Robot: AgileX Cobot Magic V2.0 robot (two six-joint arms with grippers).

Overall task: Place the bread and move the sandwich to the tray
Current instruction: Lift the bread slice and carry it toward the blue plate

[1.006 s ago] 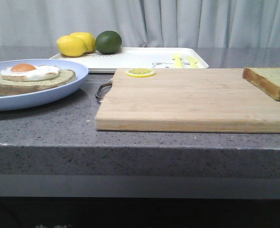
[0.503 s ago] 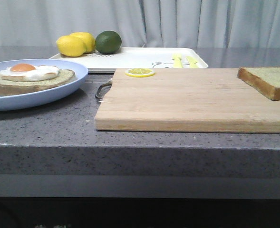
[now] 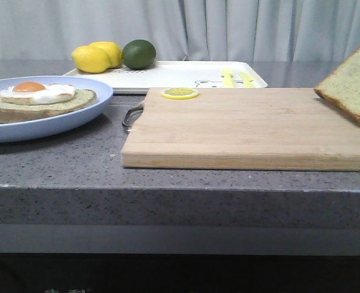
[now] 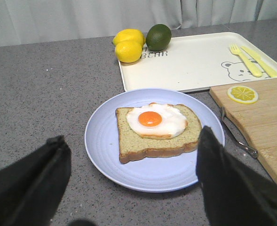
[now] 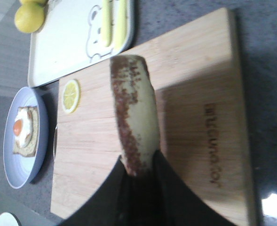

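Observation:
The bread point(image 3: 352, 88) is a thick greenish-tan slice with a brown crust, tilted up over the right end of the cutting board. In the right wrist view my right gripper point(image 5: 140, 172) is shut on the bread point(image 5: 136, 117) and holds it edge-on above the board. A single bread slice topped with a fried egg point(image 3: 38, 92) lies on the light-blue plate point(image 3: 76, 119). It also shows in the left wrist view point(image 4: 157, 128). My left gripper point(image 4: 133, 181) is open and empty, above the plate's near rim. The white tray point(image 3: 180, 74) sits at the back.
The wooden cutting board point(image 3: 247, 125) fills the middle and right, with a lemon slice point(image 3: 180, 93) at its far left corner. Two lemons point(image 3: 94, 57) and a lime point(image 3: 139, 54) sit on the tray's left end, and a yellow fork and knife point(image 3: 236, 78) on its right end.
The bread has tilted up from lying nearly flat on the board's right end, its right side lifted. The plate, egg and tray have not moved.

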